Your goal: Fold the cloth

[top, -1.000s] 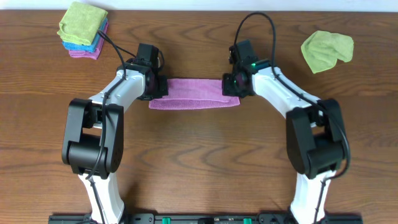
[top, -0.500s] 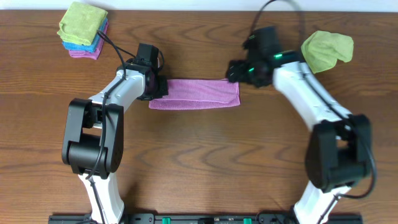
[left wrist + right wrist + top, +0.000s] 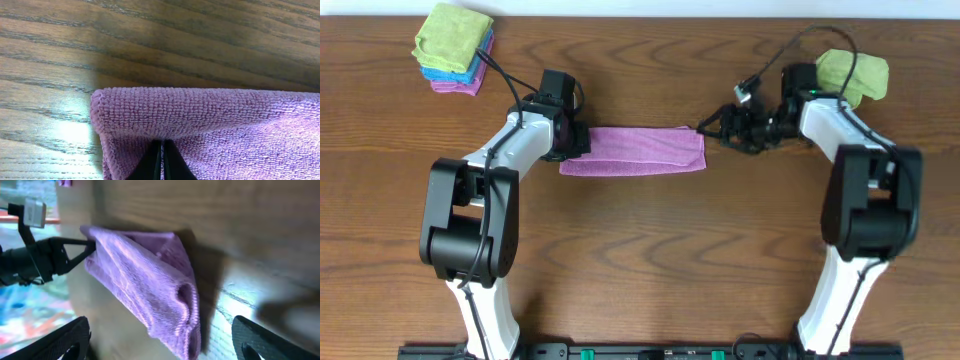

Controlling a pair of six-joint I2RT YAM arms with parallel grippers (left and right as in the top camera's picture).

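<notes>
Operator's view, overhead and wrist cameras. The cloth [image 3: 635, 150] lies on the tabletop [image 3: 650, 250] as a long folded strip. My left claw [image 3: 574, 142] is clamped tight on the cloth's left end, its fingers [image 3: 152, 162] pressed together over the folded edge. My right claw [image 3: 712, 131] hangs just off the cloth's right end, spread wide and gripping nothing. A crumpled green cloth [image 3: 845, 82] lies further right of the strip. A stack of folded cloths [image 3: 455, 48] sits well off to its upper left.
</notes>
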